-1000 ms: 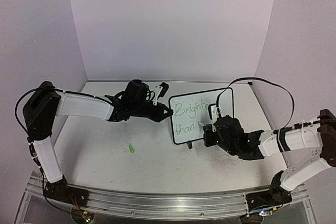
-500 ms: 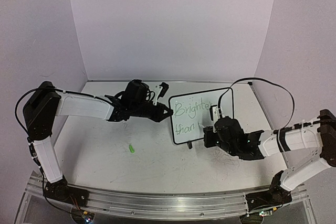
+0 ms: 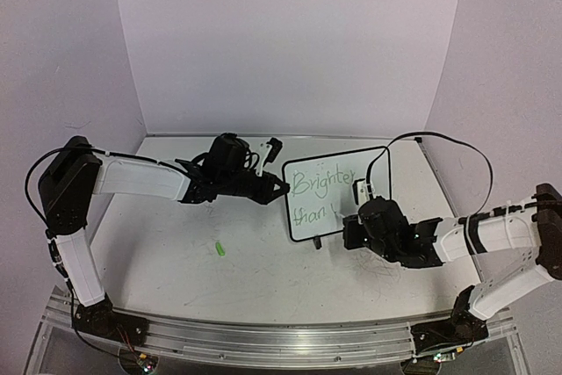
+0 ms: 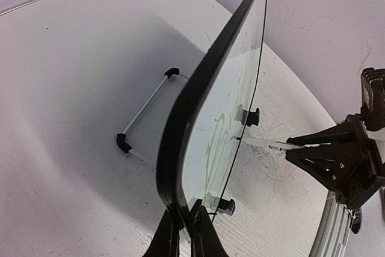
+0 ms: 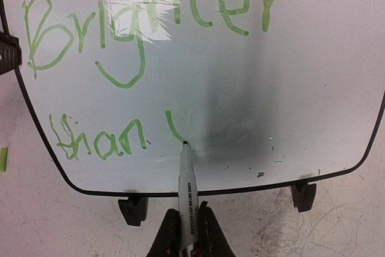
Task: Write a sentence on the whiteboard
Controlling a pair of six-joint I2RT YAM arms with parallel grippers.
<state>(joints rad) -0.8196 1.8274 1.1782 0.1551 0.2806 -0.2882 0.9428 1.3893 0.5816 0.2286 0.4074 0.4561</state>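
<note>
The whiteboard (image 3: 329, 198) stands tilted on its black feet mid-table; it also shows in the right wrist view (image 5: 289, 70) and edge-on in the left wrist view (image 4: 240, 58). The sentence (image 5: 144, 22) in green reads "Brighter" above "than" plus one short slanted stroke (image 5: 173, 126). My left gripper (image 3: 279, 188) is shut on the board's left frame edge (image 4: 180, 209). My right gripper (image 5: 187, 227) is shut on a white marker (image 5: 187, 185) whose tip touches the board at the stroke's lower end. In the top view my right gripper (image 3: 355, 217) sits at the board's lower right.
A small green marker cap (image 3: 219, 249) lies on the scuffed white tabletop (image 3: 193, 261) left of centre; it also shows at the left edge of the right wrist view (image 5: 3, 159). A wire stand (image 4: 144, 115) props the board from behind. Lilac walls enclose the table.
My right gripper has moved slightly down and right along the board's lower line, and a new short green stroke follows "than". The left arm and the board have not moved.
</note>
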